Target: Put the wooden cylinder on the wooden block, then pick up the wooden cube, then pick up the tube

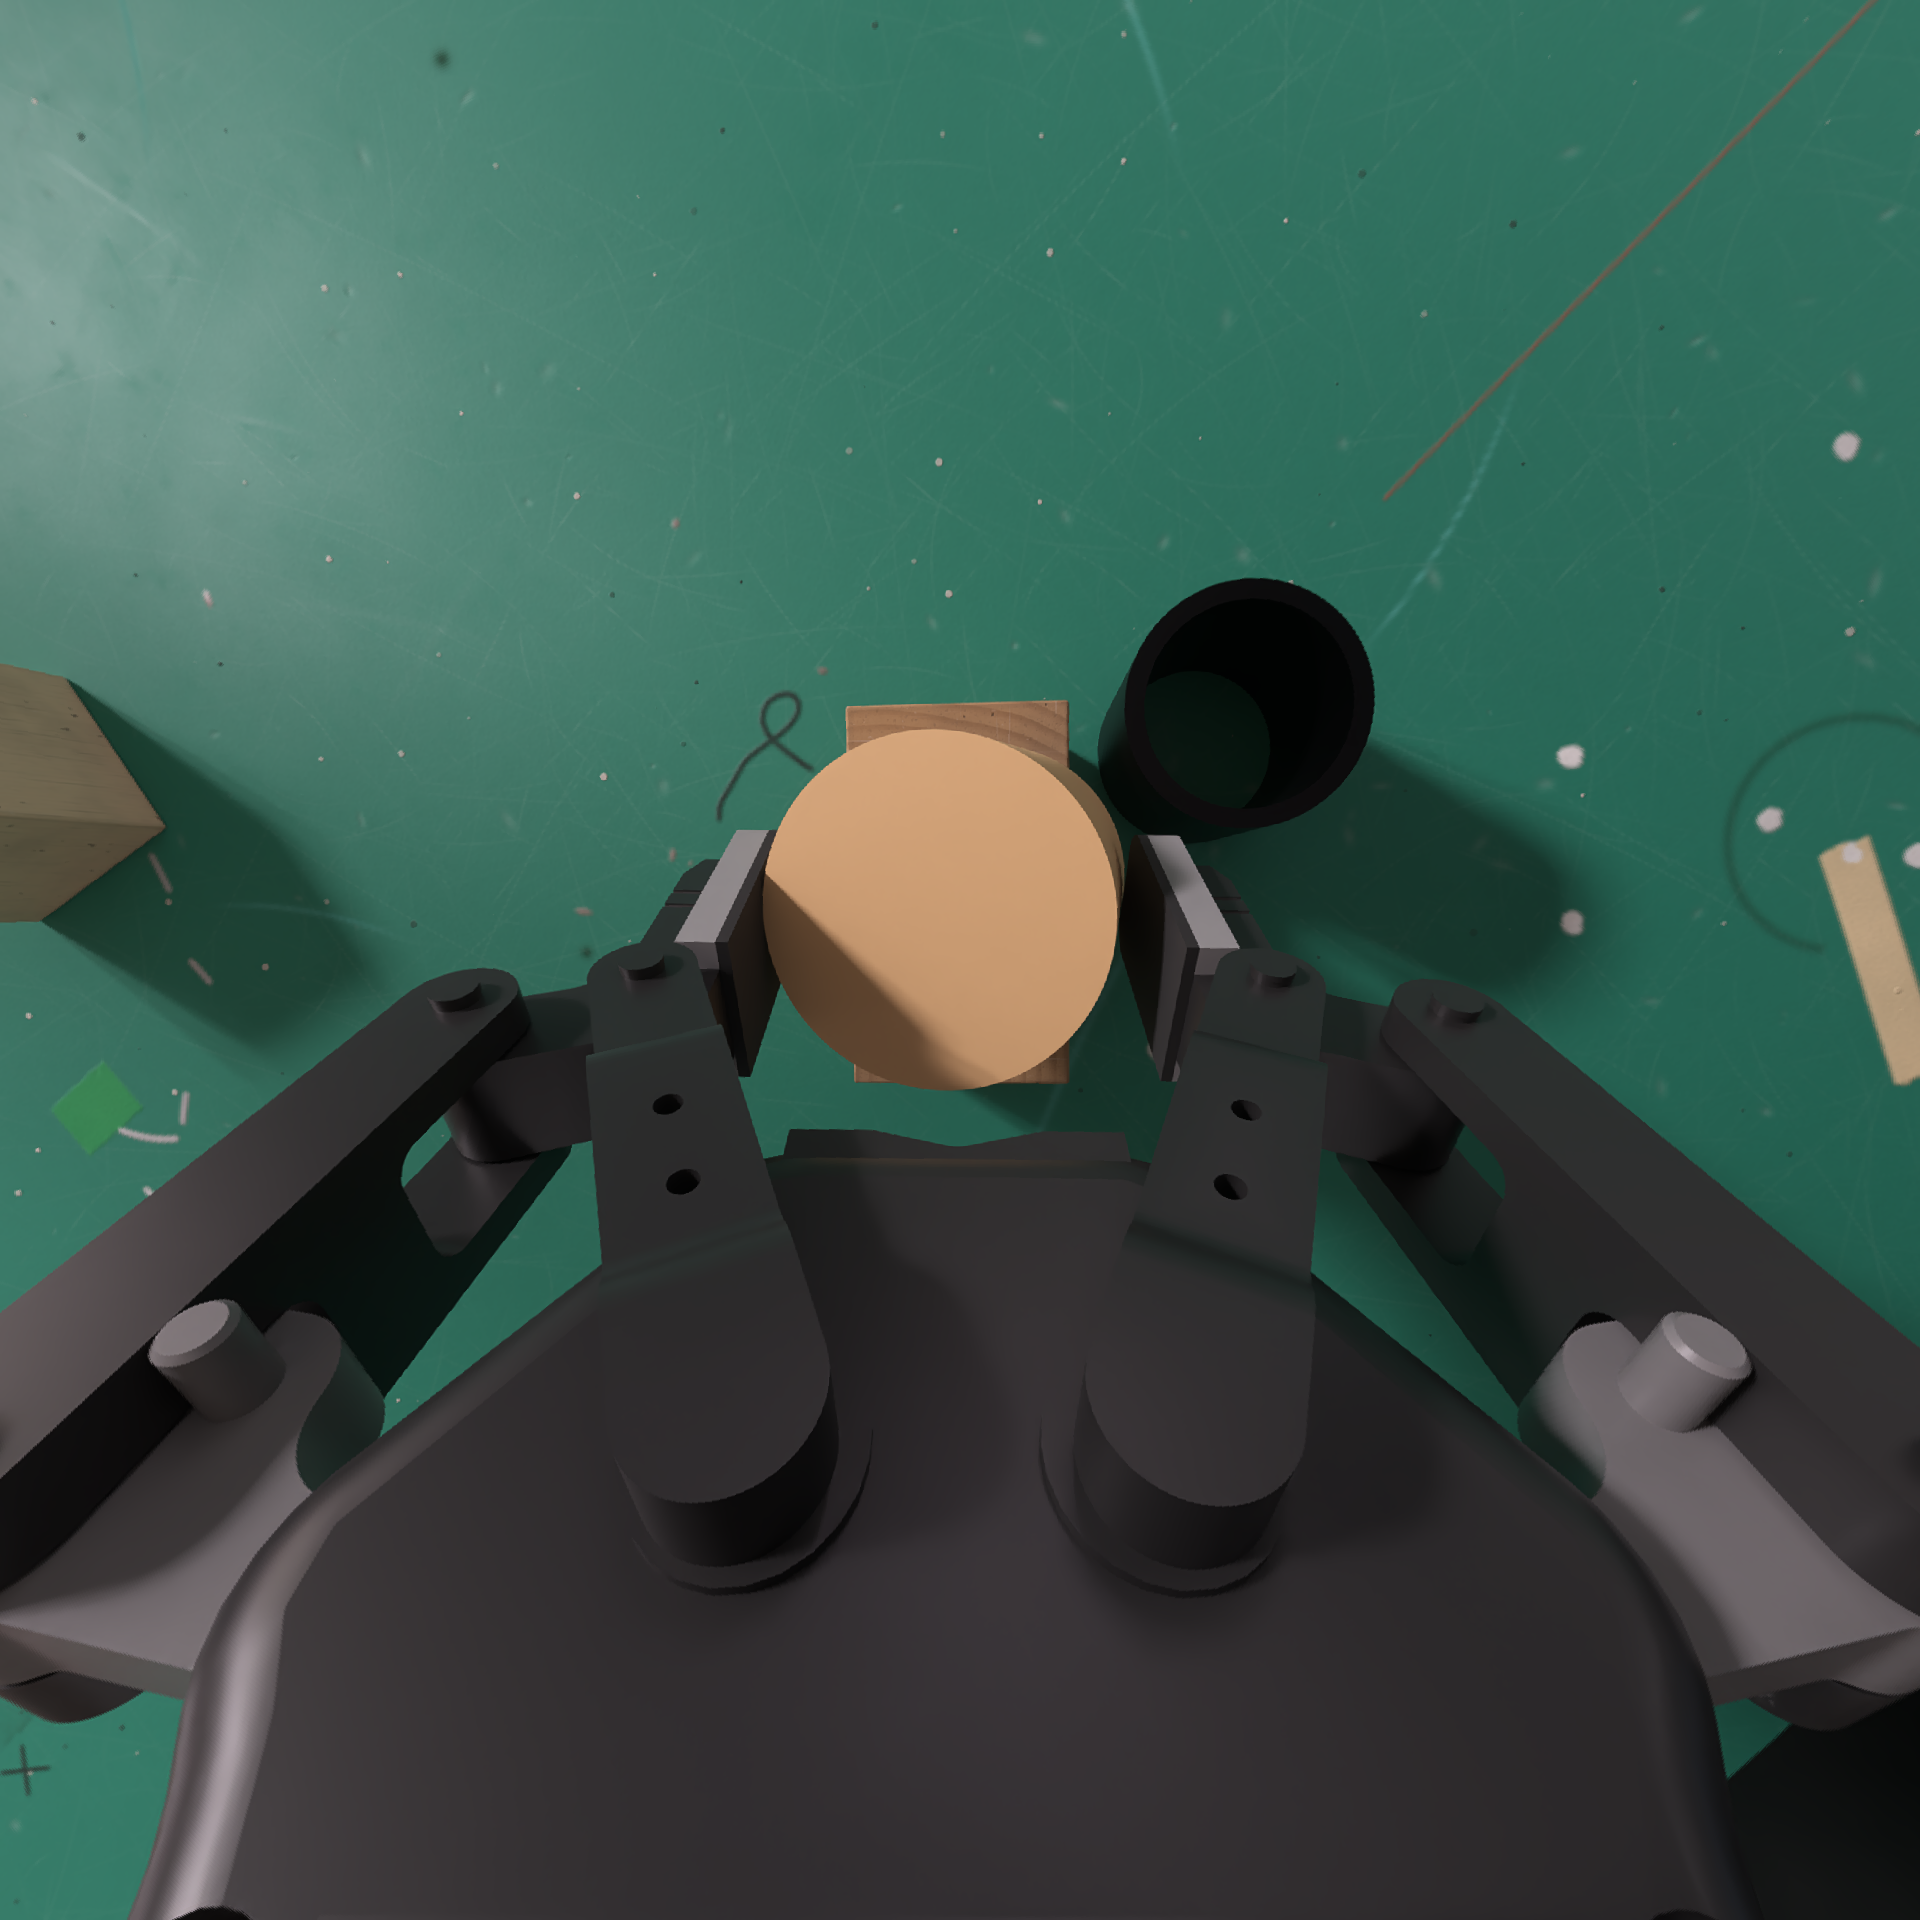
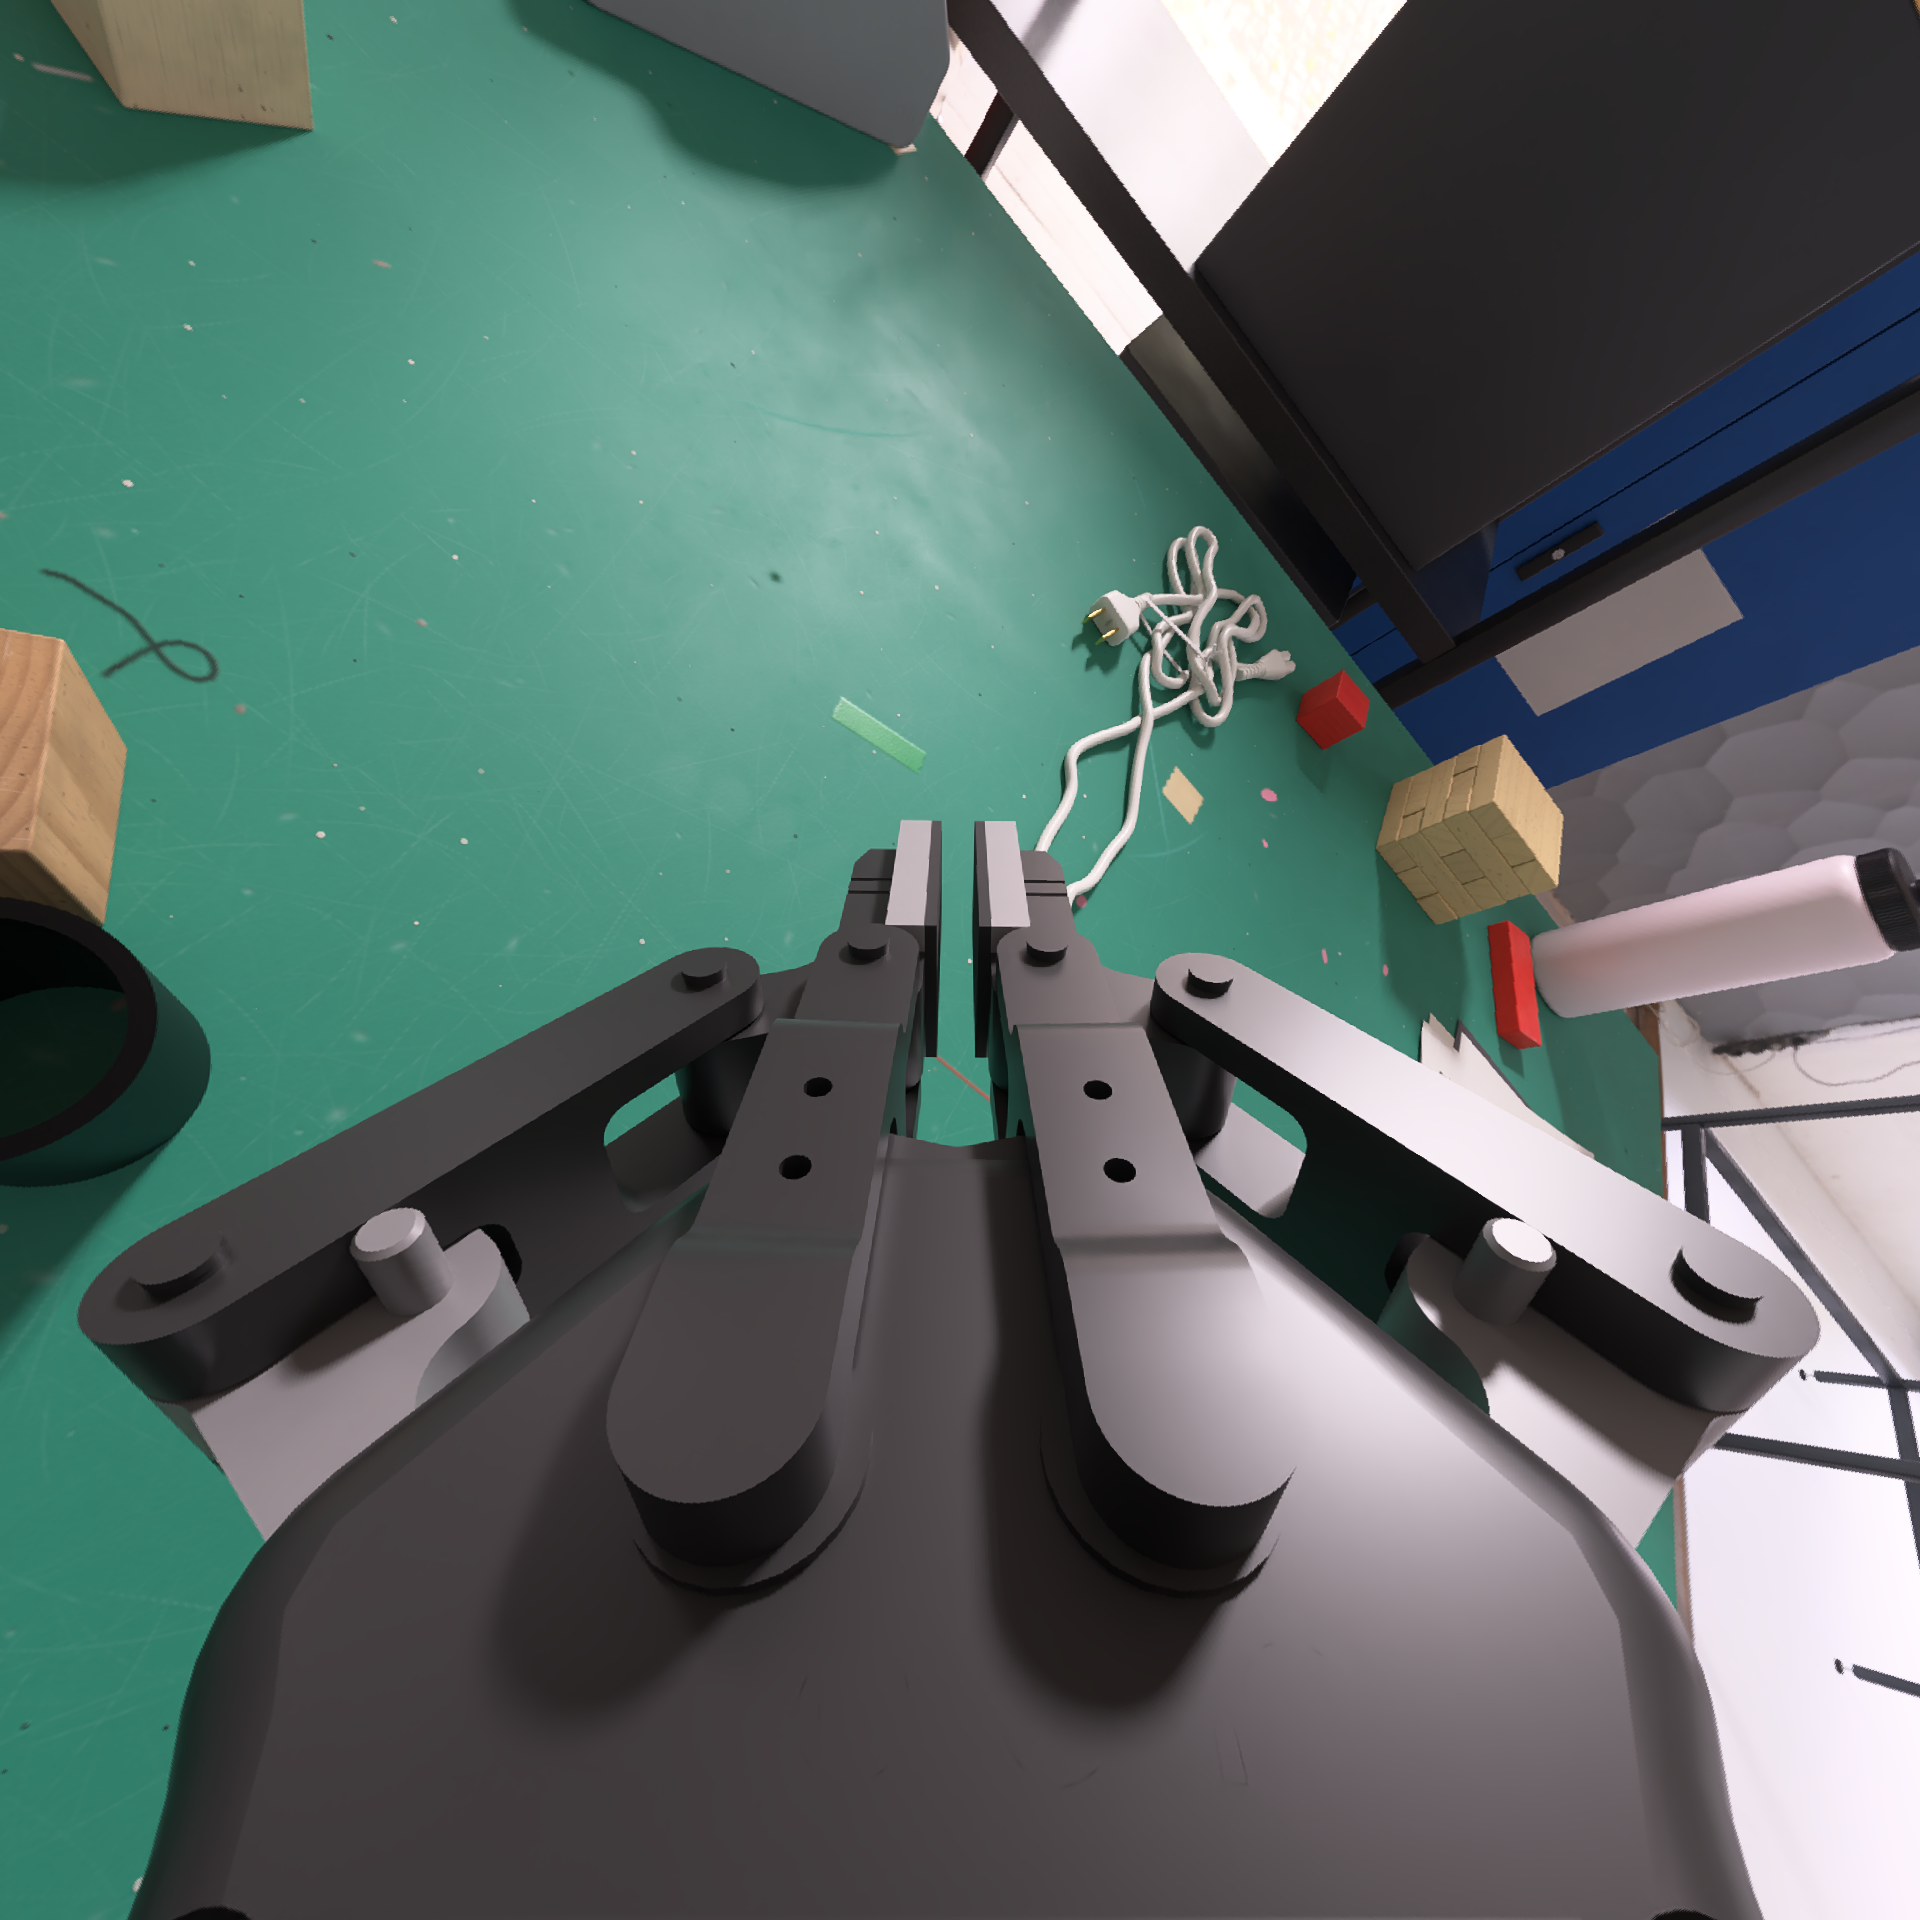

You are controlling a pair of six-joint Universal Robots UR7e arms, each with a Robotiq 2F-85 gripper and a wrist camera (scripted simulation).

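Note:
In the left wrist view my left gripper [image 1: 943, 842] is shut on the wooden cylinder [image 1: 940, 909], a pad against each side. I see its round tan top face. It stands over the wooden block [image 1: 956, 719], whose edges show beyond and below it. The black tube [image 1: 1242, 707] stands upright just right of the block, open end up. The pale wooden cube [image 1: 52, 790] lies at the left edge. In the right wrist view my right gripper [image 2: 958, 831] is shut and empty above bare mat. The block [image 2: 52, 769] and tube [image 2: 62, 1039] show at its left edge, the cube [image 2: 197, 57] at top left.
A tangled white cable [image 2: 1184, 644], two red blocks [image 2: 1332, 709] [image 2: 1514, 982], a brick-patterned wooden cube [image 2: 1470, 829] and a white bottle [image 2: 1714, 935] lie near the table's right edge. A grey housing [image 2: 790, 62] stands at the top. A wooden strip [image 1: 1870, 956] lies at the right of the left wrist view.

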